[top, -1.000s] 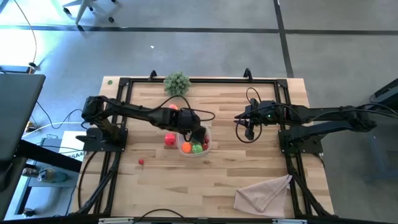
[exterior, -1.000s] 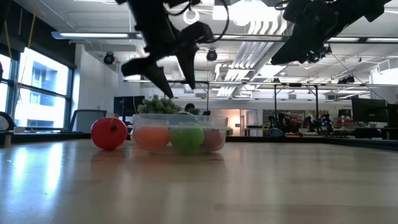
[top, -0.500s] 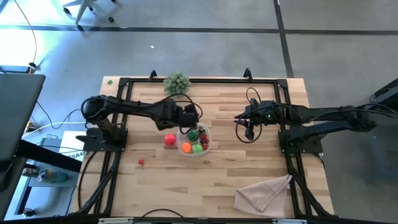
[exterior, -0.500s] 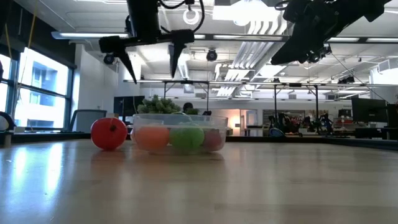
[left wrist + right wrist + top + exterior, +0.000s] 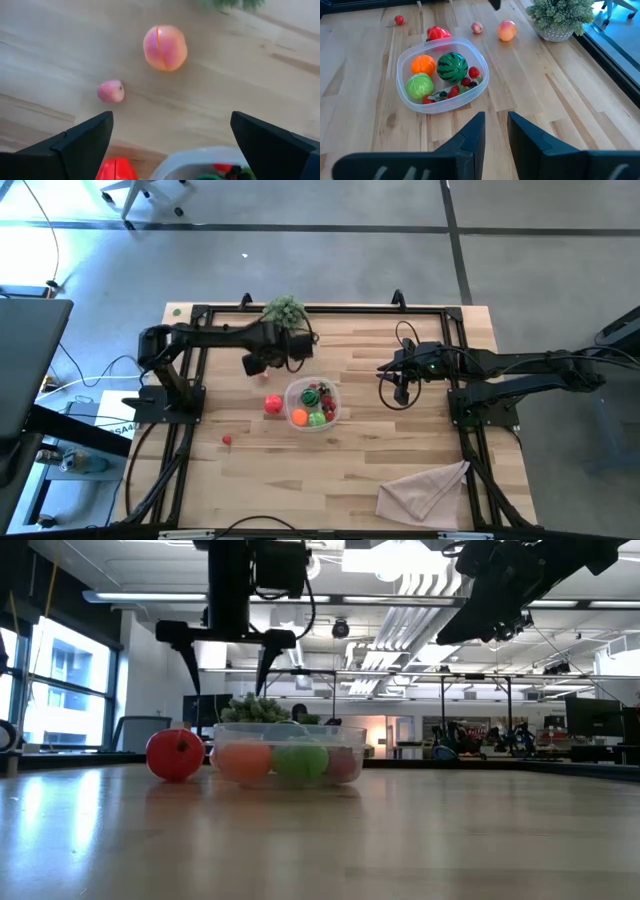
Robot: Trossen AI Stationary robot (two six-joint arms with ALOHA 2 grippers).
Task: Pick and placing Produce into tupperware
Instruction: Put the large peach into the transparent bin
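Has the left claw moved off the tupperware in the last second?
Yes. The left claw has pulled back from over the tupperware toward the plant, open.

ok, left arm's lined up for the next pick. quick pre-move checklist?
1. Left gripper open: ok, fingers spread wide and empty.
2. Target in sight: ok, peach and small pink fruit lie on bare wood ahead of the left fingers.
3. Tupperware has room: ok, it holds the orange, watermelon, green ball and berries, with a gap on one side.
4. Other produce left out: not ok, red pepper sits against the tupperware's outside and a tiny red berry lies off alone.
5. Right gripper clear: ok, parked high on the right, away from the tupperware.
6. Plant in the way: cannot tell, it stands close behind the peach.
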